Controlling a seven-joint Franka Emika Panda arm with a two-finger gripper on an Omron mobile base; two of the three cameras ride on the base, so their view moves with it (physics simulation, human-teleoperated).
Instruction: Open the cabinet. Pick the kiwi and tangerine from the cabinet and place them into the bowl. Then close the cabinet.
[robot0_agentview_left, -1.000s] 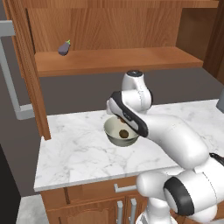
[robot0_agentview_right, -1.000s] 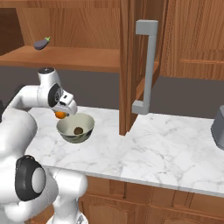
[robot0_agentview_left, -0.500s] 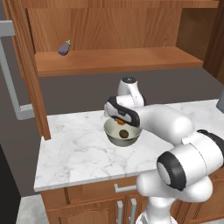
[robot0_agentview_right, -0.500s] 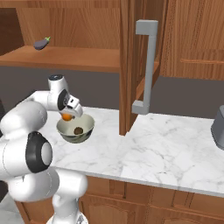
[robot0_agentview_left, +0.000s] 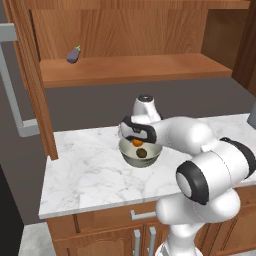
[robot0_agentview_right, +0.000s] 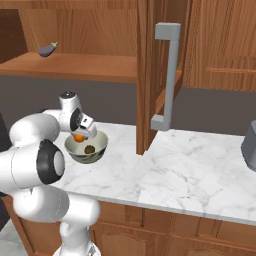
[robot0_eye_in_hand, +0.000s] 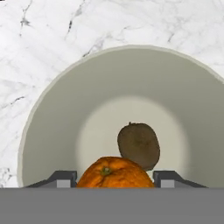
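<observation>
My gripper (robot0_agentview_left: 137, 141) hangs just above the grey-beige bowl (robot0_agentview_left: 125, 152), shut on the orange tangerine (robot0_agentview_left: 137, 142). In the hand view the tangerine (robot0_eye_in_hand: 114, 174) sits between the two fingertips (robot0_eye_in_hand: 65, 178), over the bowl's pale inside (robot0_eye_in_hand: 57, 131). The brown kiwi (robot0_eye_in_hand: 138, 145) lies on the bowl's bottom; it shows as the kiwi (robot0_agentview_right: 90, 149) below the tangerine (robot0_agentview_right: 79, 137) from the right. The cabinet (robot0_agentview_left: 135, 70) stands open above the counter, its right door (robot0_agentview_right: 145, 75) swung out.
A small purple eggplant (robot0_agentview_left: 73, 55) lies on the cabinet shelf at the left. The open left door (robot0_agentview_left: 30, 75) and the right door's grey bar handle (robot0_agentview_right: 167, 75) jut out over the marble counter (robot0_agentview_right: 190, 175). A dark grey object (robot0_agentview_right: 250, 145) stands at the far right.
The hand has moved a little sideways and down with the tangerine, from the bowl's edge to over its middle. The kiwi and bowl have not moved.
</observation>
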